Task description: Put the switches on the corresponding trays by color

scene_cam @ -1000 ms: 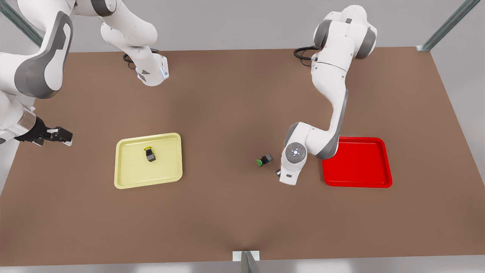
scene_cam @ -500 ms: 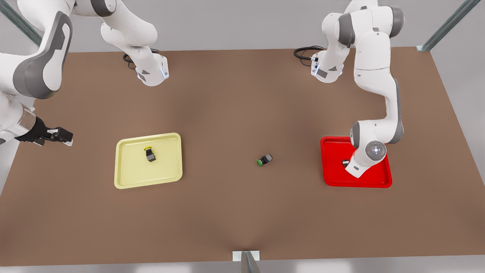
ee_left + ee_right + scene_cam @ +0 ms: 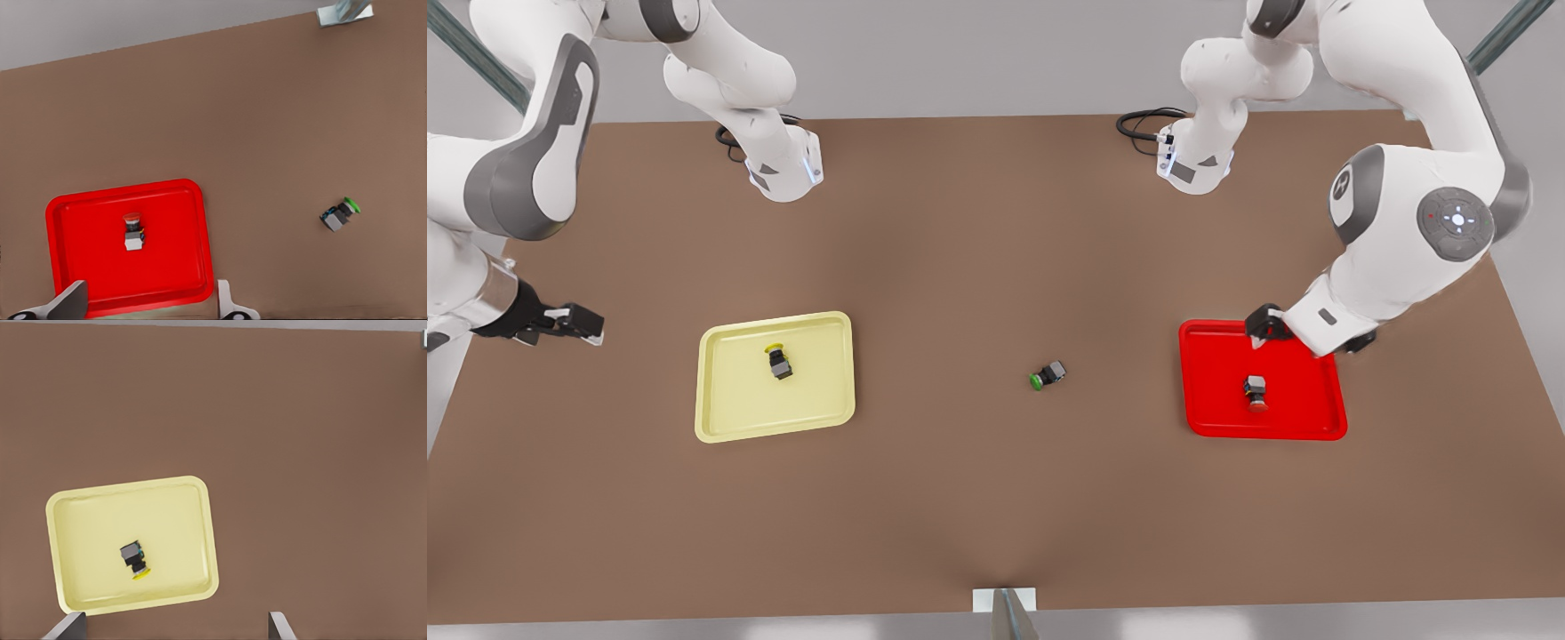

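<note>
Red switch (image 3: 1256, 391) lies inside the red tray (image 3: 1209, 418); the yellow switch (image 3: 779, 361) lies in the yellow tray (image 3: 729, 418). A green switch (image 3: 1048, 375) sits on the bare bench (image 3: 960, 516) between them. Left gripper (image 3: 1264, 323) hangs over the red tray's far edge, fingers apart and empty. Right gripper (image 3: 574, 322) waits off beside the yellow tray, fingers also apart.

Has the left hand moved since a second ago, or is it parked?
Yes. The left hand has gone toward the front view's right, from beside the green-capped switch to the red tray's far edge, leaving the red switch inside.
</note>
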